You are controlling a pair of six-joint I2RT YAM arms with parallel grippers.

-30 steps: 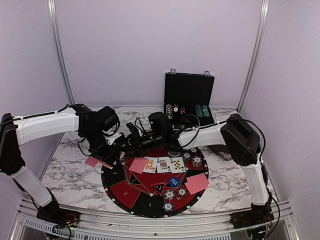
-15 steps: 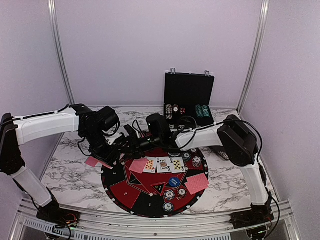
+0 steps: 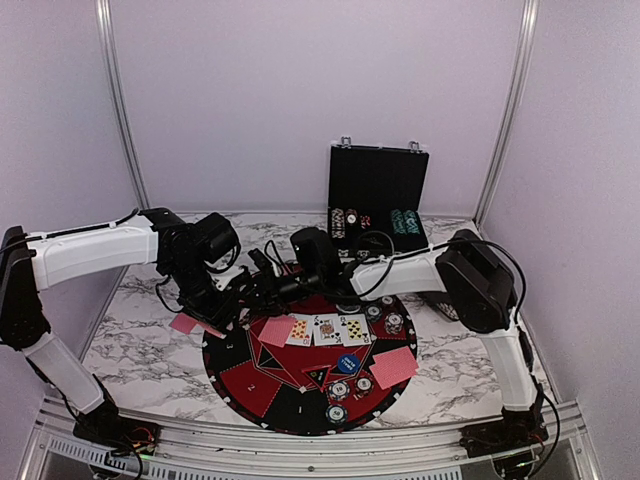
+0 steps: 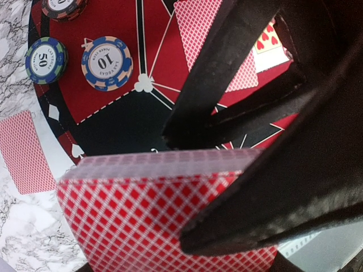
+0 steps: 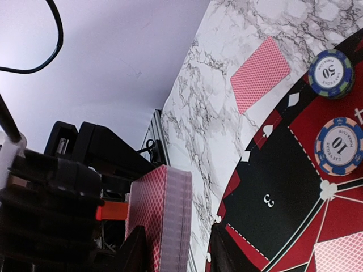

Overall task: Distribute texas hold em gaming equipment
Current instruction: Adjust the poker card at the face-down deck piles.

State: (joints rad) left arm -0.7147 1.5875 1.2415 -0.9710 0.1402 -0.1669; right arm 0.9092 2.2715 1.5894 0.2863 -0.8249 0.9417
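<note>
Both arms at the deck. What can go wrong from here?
1. The right gripper has its jaws either side of the whole edge of the deck; it may pinch several cards, not one.
2. The left gripper holds the deck over the rim of the mat; a tug could spill cards onto the chips.

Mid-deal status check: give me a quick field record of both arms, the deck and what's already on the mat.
left gripper: jaws shut on deck of red-backed cards
right gripper: at the deck's edge; grip unclear
mat: three face-up cards in a row, a face-down card beside them
chips: a 10 chip and a 50 chip on the mat
</note>
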